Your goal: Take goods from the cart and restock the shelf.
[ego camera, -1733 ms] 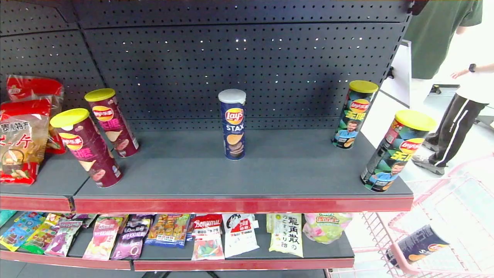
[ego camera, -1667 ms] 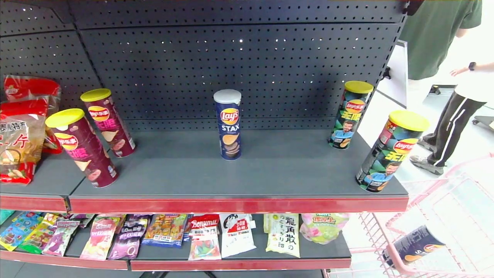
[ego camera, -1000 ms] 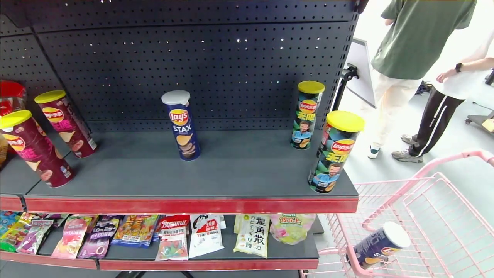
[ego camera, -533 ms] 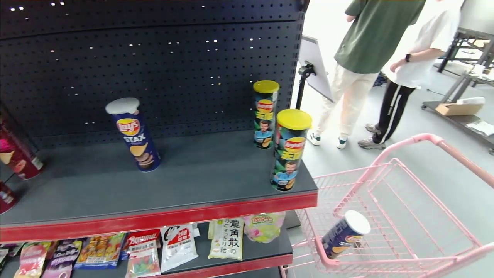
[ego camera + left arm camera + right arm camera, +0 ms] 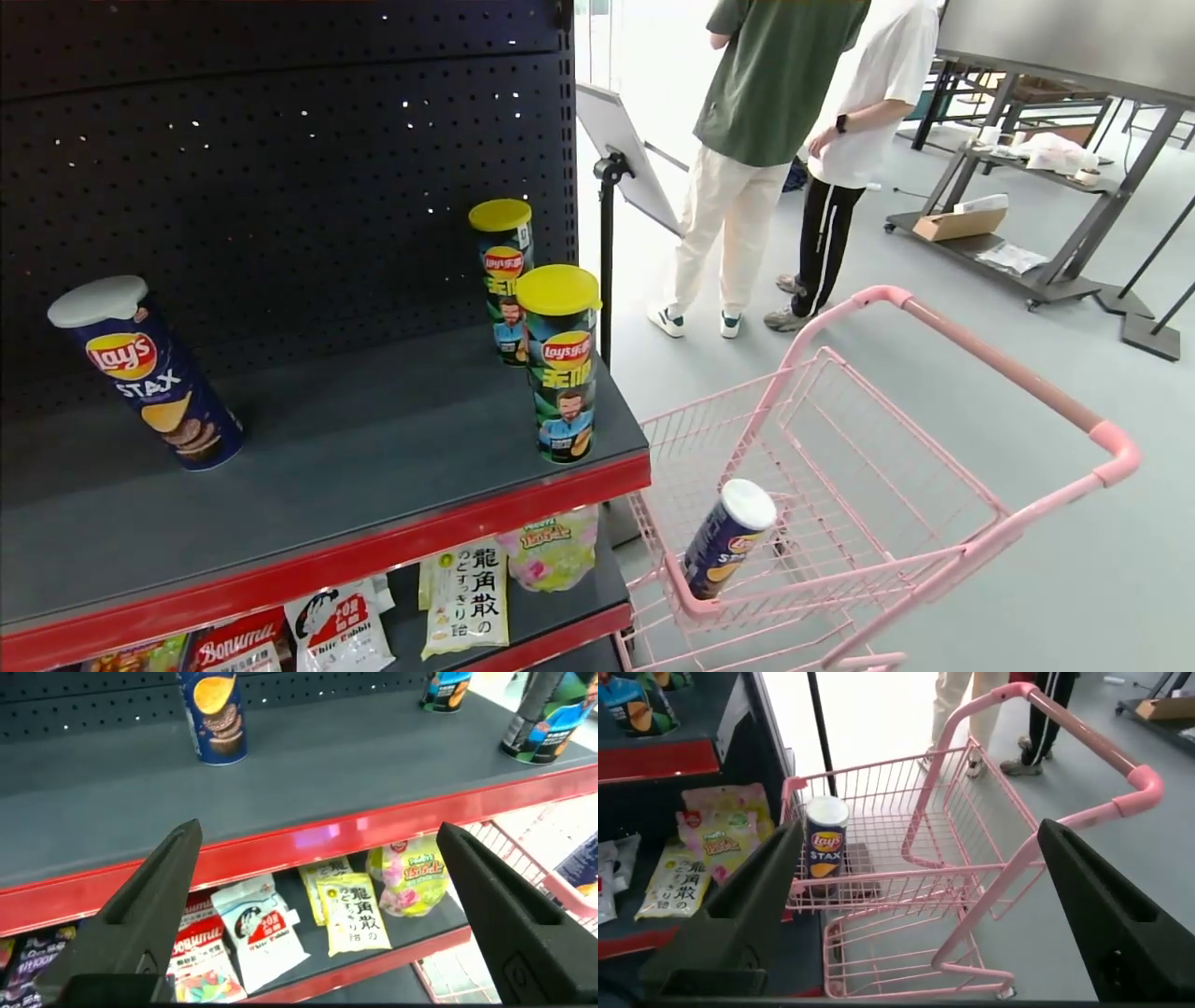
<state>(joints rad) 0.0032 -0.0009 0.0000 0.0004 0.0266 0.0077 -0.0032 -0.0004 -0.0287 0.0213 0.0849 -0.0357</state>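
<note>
Facing shelf [image 5: 327, 765]: left gripper [image 5: 318, 838], spread | facing cart [image 5: 1142, 782] with blue can [image 5: 827, 840]: right gripper [image 5: 917, 833], spread

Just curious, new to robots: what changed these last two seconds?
The head camera swung right, so the shelf slid left in view and the pink cart came fully into sight. Nothing was grasped or released. The blue can on the shelf, the two green cans and the can in the cart kept their places; the left gripper and right gripper are open, empty.
</note>
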